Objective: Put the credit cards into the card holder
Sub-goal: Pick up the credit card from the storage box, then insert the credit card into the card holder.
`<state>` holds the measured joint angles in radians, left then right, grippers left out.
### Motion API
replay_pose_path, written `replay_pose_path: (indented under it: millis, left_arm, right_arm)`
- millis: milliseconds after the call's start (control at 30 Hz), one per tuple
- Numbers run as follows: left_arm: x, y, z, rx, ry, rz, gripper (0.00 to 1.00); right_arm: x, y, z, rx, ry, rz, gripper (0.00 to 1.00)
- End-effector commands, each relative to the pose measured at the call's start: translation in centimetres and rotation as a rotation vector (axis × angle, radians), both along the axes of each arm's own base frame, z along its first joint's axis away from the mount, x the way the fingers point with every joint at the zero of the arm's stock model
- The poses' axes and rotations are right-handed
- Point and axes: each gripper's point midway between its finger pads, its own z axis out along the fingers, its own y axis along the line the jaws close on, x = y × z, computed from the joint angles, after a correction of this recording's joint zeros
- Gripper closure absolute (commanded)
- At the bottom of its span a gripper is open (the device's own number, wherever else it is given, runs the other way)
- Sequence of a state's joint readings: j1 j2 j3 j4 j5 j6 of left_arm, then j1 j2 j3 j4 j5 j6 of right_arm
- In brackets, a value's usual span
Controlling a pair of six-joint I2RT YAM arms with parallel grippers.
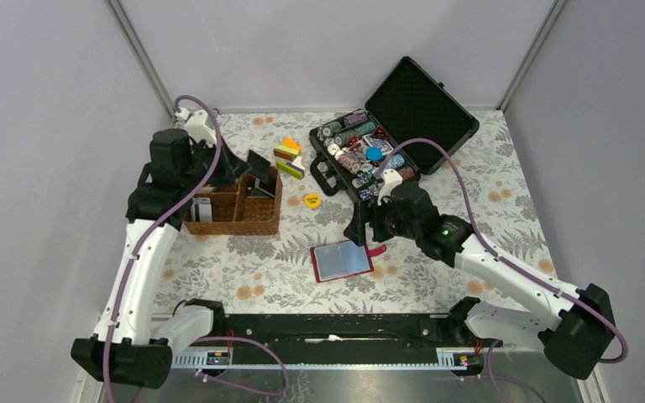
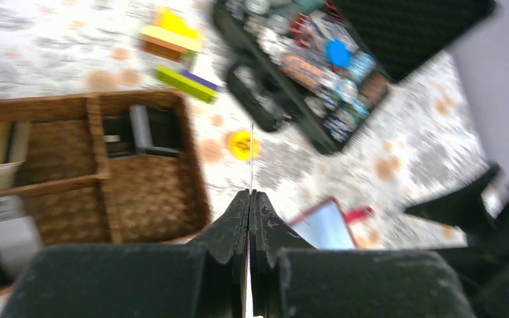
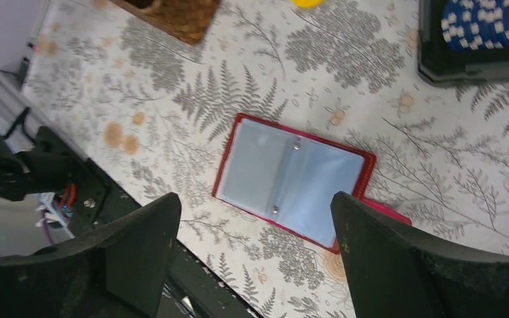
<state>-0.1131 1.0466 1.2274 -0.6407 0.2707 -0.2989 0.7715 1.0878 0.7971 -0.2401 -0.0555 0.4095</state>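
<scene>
Hovering well above the card holder [image 3: 291,179], my right gripper [image 3: 255,199] is hanging with its jaws spread wide and gripping nothing. The red card holder is lying flat and open on the flowered table [image 1: 504,210] beneath it, showing its clear light-blue pockets, with its small strap sticking out on one side.

My left gripper [image 2: 250,193] is sitting high over the wicker basket [image 1: 256,217] on the far left, its jaws pressed fully together. A thin pale sliver is poking out from between the tips, edge-on, and I cannot tell whether it is a card.

The credit cards [image 1: 202,209] are the dark ones leaning in the basket's back right compartment; whitish and tan things are standing on the left, too blurred for me to name. The card holder is lying well apart from the basket, nearer my right arm.

Behind the card holder the black case [image 1: 424,105] is standing open, packed with poker chips [image 1: 351,151], and one yellow chip [image 1: 312,200] is lying loose between case and basket.
</scene>
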Motion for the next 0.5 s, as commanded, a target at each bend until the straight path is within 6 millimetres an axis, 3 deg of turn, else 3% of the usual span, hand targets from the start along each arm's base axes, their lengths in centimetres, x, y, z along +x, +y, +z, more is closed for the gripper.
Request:
replay_pose_path:
  millis: [0,233,400,467]
  left_arm:
    - [-5.4,-7.0,0.0,-0.173,0.072,-0.400,1.00]
    - [-13.5,-13.9,-0.7,-0.246,0.117,-0.820,1.00]
    - [-18.0,-16.3,-1.0,-0.315,0.169,-1.028,1.00]
    - [-19.0,-16.7,-1.1,-0.326,0.184,-1.074,1.00]
  right_arm:
    - [-0.6,2.4,6.0,0.211,-0.068,0.190,0.09]
    - [-3.9,4.1,9.7,0.403,-0.042,0.446,0.08]
    - [-5.5,4.4,10.6,0.454,-0.030,0.537,0.11]
    - [-6.6,4.7,11.1,0.490,-0.022,0.610,0.18]
